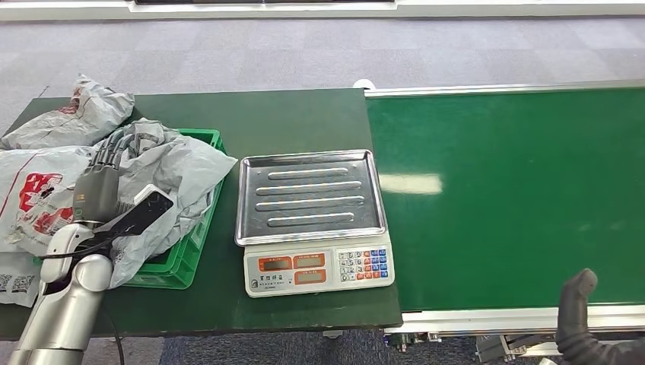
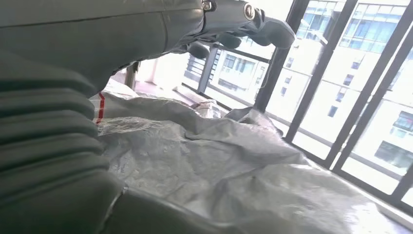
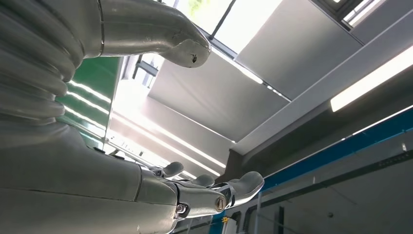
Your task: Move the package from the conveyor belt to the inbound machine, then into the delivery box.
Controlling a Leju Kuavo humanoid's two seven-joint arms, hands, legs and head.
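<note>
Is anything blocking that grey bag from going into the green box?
Nothing visible does. The grey package already lies across the green delivery box, with the left hand over it. Other bags lie beside the box.

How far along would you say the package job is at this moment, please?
Nearly finished: the scale tray and conveyor belt are bare, and the grey package lies in the green crate. The left hand rests over it; the right hand is open and holds nothing.
</note>
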